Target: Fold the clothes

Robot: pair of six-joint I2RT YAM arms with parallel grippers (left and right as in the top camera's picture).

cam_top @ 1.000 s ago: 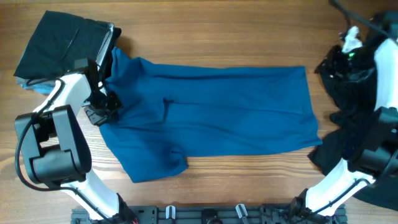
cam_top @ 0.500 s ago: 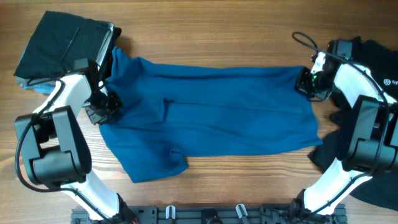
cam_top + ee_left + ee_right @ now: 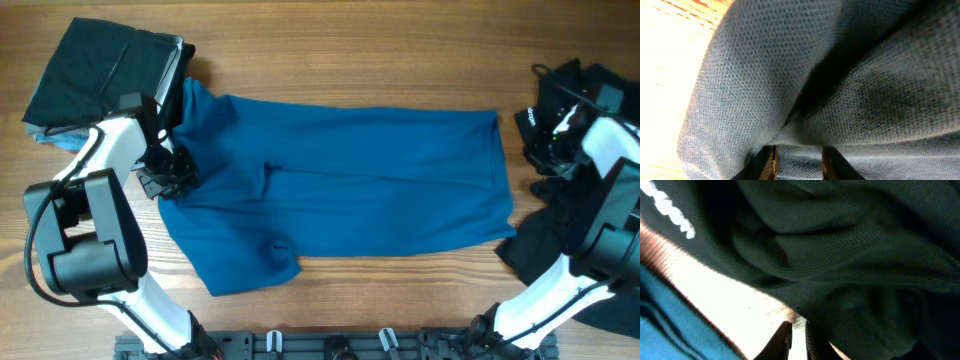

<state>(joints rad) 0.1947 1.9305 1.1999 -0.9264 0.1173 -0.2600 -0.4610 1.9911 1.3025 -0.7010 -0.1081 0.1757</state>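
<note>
The blue polo shirt (image 3: 340, 190) lies spread flat across the middle of the table. My left gripper (image 3: 160, 178) sits at the shirt's left edge, near the collar end. In the left wrist view its fingers (image 3: 774, 162) stand apart, and the blue weave (image 3: 840, 75) fills the gap between them and most of the frame. My right gripper (image 3: 548, 150) hovers just past the shirt's right edge, by the heap of black garments (image 3: 590, 200). The right wrist view shows its jaws (image 3: 797, 327) a narrow slit apart over bare wood with nothing between them. Black cloth (image 3: 850, 255) lies close ahead.
A folded black stack (image 3: 100, 70) sits at the back left corner, touching the shirt's collar end. A white logo (image 3: 670, 210) shows on the black cloth at the right. A rail (image 3: 330, 345) runs along the front edge. Both arm bases stand at the front corners.
My right gripper came to the shirt's back right corner, then drew away to the right over the black heap. That corner now lies a little farther right. The left arm has not moved.
</note>
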